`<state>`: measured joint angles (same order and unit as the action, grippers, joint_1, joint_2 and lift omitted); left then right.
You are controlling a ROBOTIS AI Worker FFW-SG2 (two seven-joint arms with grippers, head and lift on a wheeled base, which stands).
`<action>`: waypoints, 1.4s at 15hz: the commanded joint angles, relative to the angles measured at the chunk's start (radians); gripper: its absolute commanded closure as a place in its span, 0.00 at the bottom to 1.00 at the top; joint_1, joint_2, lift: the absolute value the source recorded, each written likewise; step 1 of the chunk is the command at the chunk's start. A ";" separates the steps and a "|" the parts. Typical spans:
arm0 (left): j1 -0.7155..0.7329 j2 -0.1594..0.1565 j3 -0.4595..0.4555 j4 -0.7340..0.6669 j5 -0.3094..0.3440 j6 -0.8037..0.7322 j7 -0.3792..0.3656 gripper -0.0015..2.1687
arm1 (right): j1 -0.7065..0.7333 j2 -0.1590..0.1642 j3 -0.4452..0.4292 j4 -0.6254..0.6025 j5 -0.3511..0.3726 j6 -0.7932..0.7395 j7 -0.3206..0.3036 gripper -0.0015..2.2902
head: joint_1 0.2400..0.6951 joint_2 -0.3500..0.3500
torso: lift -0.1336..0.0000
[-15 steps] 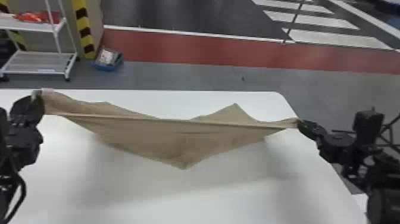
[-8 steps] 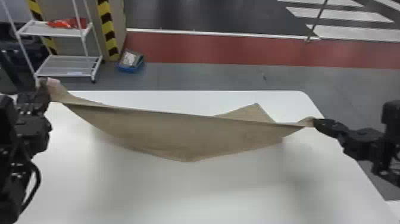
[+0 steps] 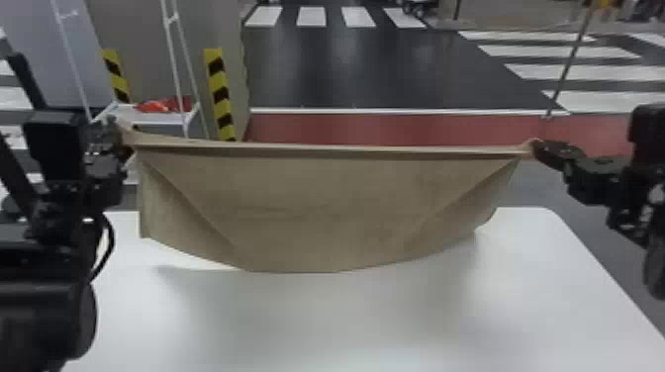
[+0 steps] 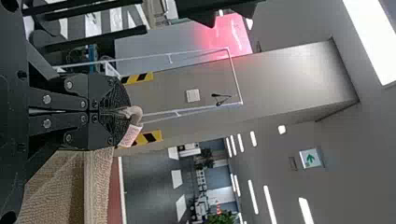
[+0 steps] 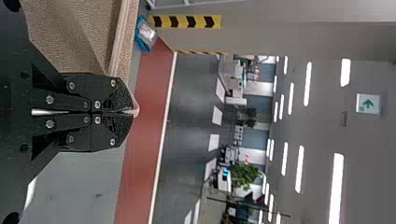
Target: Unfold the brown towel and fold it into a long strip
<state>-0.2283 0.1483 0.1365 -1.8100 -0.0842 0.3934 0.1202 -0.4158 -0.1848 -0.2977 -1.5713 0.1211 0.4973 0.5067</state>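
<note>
Towel (image 3: 321,208) corner partly hidden by right pincer (image 3: 537,145), table (image 3: 346,321) cut off

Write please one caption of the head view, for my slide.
The left gripper and right gripper hold the brown towel stretched between them above the white table.

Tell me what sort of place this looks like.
Probably an indoor test or demonstration hall: white painted crosswalk stripes lie on a dark floor, yellow-and-black striped guards edge a grey pillar, and long white lights glow overhead.
</note>
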 commanded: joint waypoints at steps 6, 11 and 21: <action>0.096 0.007 0.008 -0.132 0.020 0.057 0.026 0.75 | 0.095 -0.048 -0.078 -0.128 -0.087 0.073 0.019 0.64 | 0.27 0.52 | 0.09; 0.460 -0.042 -0.040 -0.256 -0.068 0.094 -0.054 0.75 | 0.404 -0.111 -0.218 -0.170 -0.164 -0.001 0.133 0.64 | 0.76 0.38 | 0.09; 0.681 -0.078 -0.140 -0.597 -0.255 0.437 0.010 0.75 | 0.620 -0.119 -0.359 -0.312 -0.178 0.091 0.323 0.64 | 1.00 0.21 | 0.09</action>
<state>0.4669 0.0706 0.0176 -2.4066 -0.3216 0.8256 0.1398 0.2081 -0.3105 -0.6641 -1.8771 -0.0534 0.5883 0.8304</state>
